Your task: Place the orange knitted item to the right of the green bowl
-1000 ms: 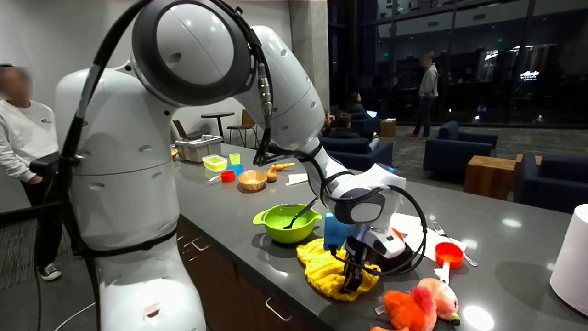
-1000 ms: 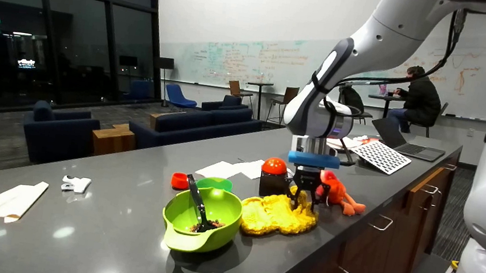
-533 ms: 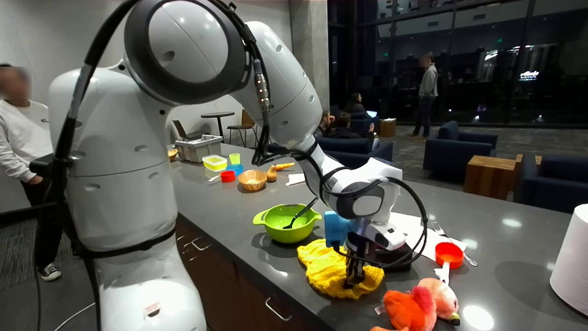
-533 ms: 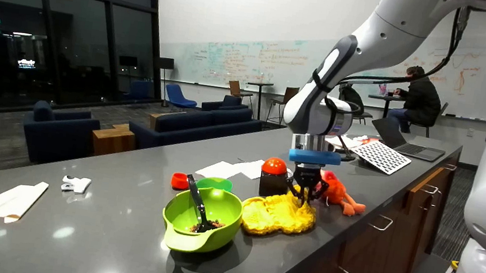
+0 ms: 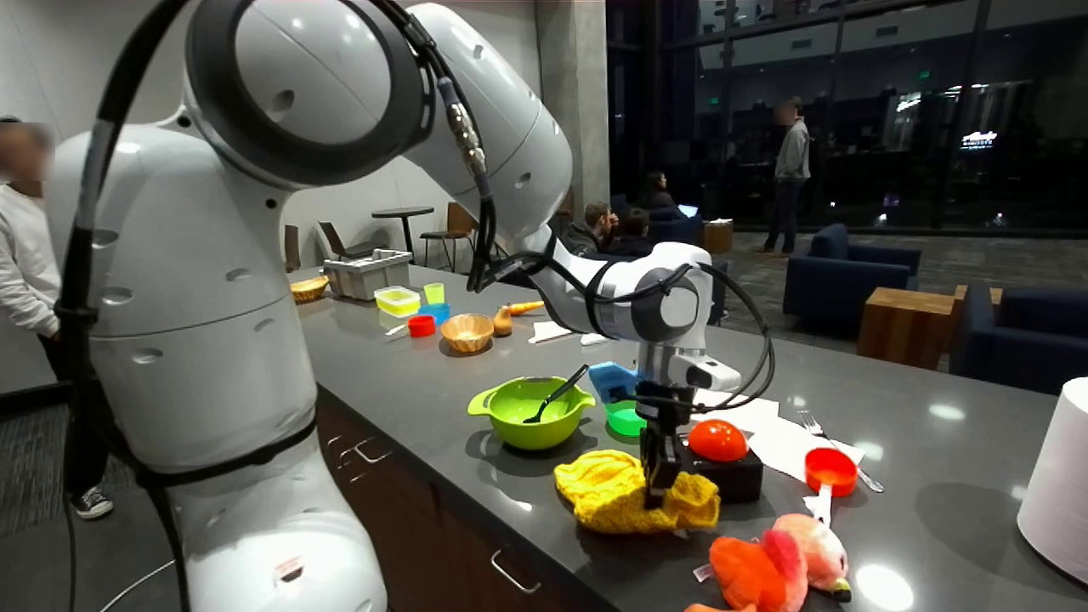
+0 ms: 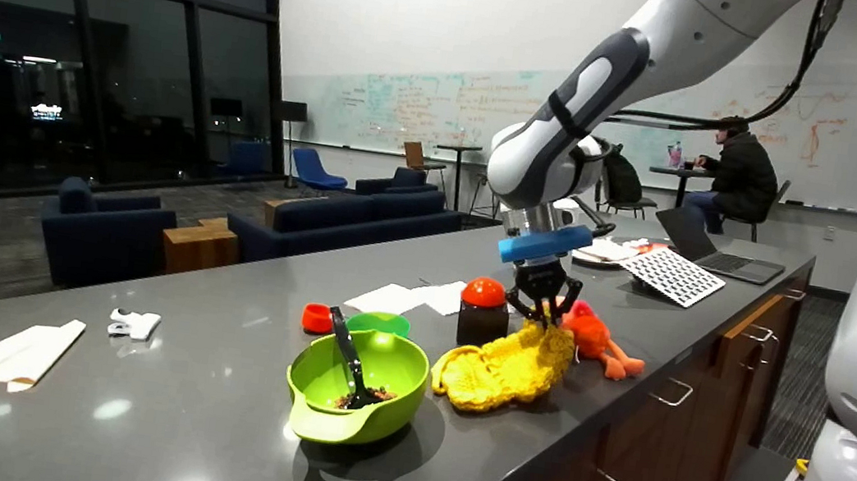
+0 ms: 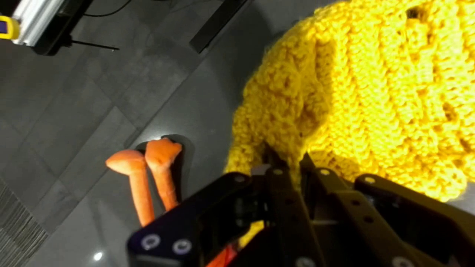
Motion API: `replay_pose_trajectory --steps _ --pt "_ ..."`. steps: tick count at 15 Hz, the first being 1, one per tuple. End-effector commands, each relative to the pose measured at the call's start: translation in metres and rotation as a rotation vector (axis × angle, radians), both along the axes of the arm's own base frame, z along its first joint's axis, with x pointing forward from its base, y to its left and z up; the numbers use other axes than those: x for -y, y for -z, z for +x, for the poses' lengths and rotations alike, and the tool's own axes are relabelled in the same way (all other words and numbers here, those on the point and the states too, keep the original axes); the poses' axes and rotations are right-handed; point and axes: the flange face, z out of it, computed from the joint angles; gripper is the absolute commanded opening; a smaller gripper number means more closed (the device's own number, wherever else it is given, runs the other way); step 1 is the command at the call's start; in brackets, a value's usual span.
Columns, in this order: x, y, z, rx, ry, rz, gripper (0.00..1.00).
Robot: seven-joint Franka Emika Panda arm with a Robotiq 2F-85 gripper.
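I have the fingers pinching a fold of the orange knitted item; in the wrist view its ribbed knit is bunched between their tips. In an exterior view the pinched part stands highest, at the right, while the rest slopes down to the left, toward the green bowl. Its lower part still touches the tabletop. In both exterior views I have the knitted item on the right of the green bowl, close by but apart from it. A black utensil leans in that bowl over some brown bits, and in an exterior view a smaller green bowl sits just beyond, on the far side. In both exterior views a red-domed black box stands close to the knitted item, and an orange plush toy lies to its right.
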Motion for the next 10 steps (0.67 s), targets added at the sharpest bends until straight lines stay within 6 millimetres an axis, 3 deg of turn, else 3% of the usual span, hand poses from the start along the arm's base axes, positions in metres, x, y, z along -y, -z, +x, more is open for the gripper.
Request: replay_pose_trajectory --steps 1,6,10 --pt "-0.023 -0.034 0.007 -0.077 -0.028 -0.096 0.02" --pt "-0.073 -0.056 0.029 -0.165 -0.13 -0.102 0.02" --pt "-0.117 -0.055 0.048 -0.221 -0.197 -0.057 0.02"
